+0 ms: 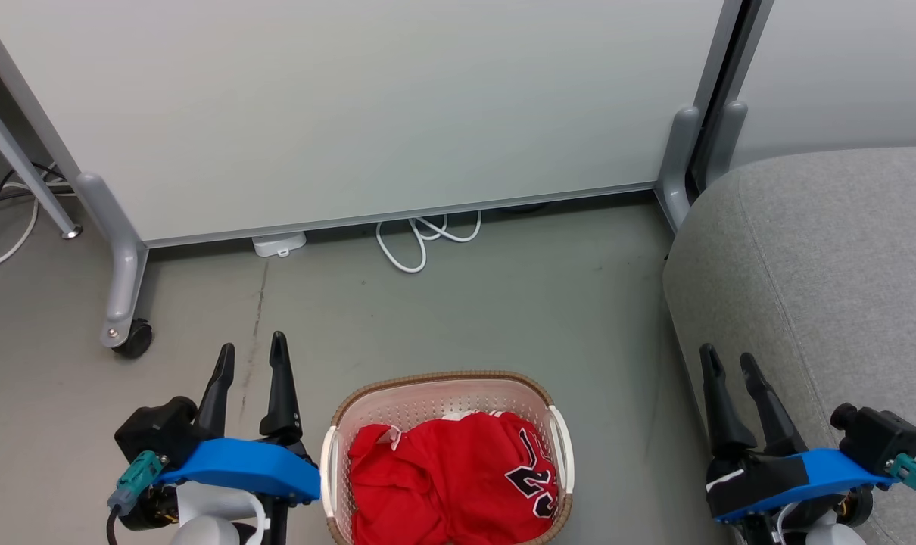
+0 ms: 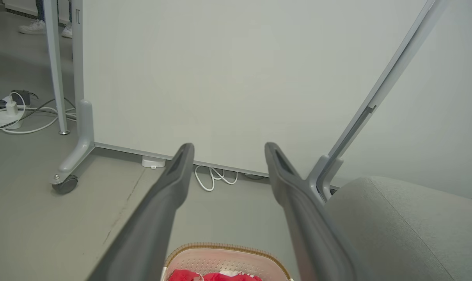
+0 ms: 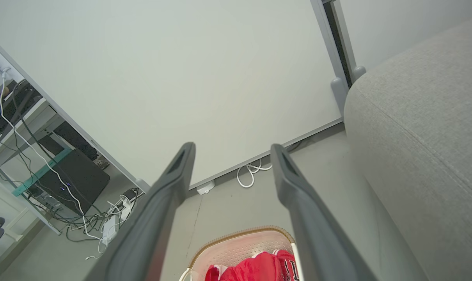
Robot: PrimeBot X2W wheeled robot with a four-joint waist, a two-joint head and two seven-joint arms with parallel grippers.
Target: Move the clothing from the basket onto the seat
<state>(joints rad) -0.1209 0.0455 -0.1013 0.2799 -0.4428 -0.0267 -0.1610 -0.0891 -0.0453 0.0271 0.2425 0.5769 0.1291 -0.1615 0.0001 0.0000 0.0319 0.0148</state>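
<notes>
My left jaws and right jaws stand parted and empty on either side of the basket (image 1: 443, 376) at six o'clock, so either can dip in. The clothing (image 1: 458, 477) lies heaped inside it. The seat (image 1: 829, 288) sits near, at three o'clock.

Both hands were just hanging low, left hand (image 1: 251, 350) and right hand (image 1: 730, 362), fingers spread apart, holding nothing.

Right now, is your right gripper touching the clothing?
Apart. In the head view, a strip of floor separates the right gripper from the clothing in the basket.
</notes>
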